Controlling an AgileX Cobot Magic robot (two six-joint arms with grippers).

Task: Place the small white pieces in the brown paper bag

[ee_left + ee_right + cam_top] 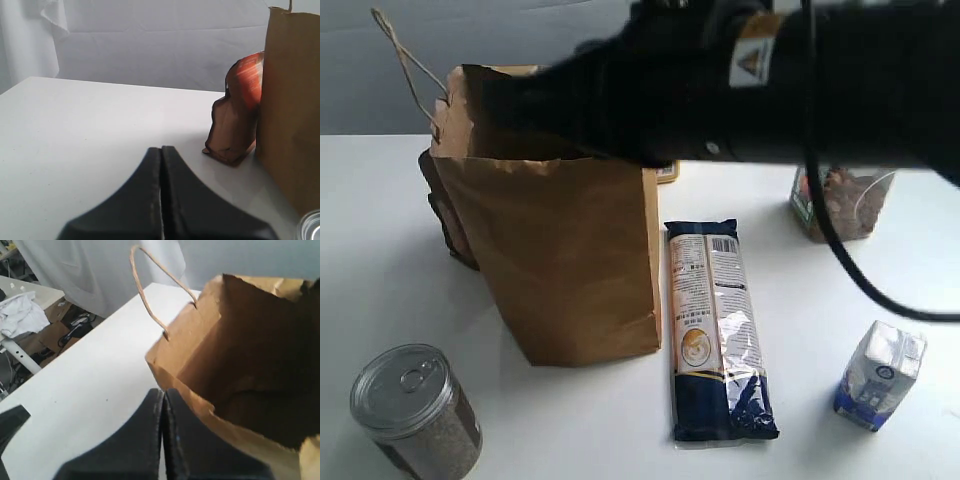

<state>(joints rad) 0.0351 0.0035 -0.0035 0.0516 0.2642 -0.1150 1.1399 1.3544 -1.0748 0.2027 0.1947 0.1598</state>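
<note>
The brown paper bag stands upright left of the table's middle, its mouth open. In the right wrist view I look down into its dark inside, where no contents show. My right gripper is shut at the bag's near rim with nothing visible between its fingers. Its black arm stretches blurred over the bag's top. My left gripper is shut and well above the bare table, left of the bag. The small white pieces are out of view in every frame.
A dark pouch leans against the bag's left side. A clear can with a metal lid stands front left. A long noodle packet lies right of the bag, a blue-and-white carton farther right, a clear snack jar behind.
</note>
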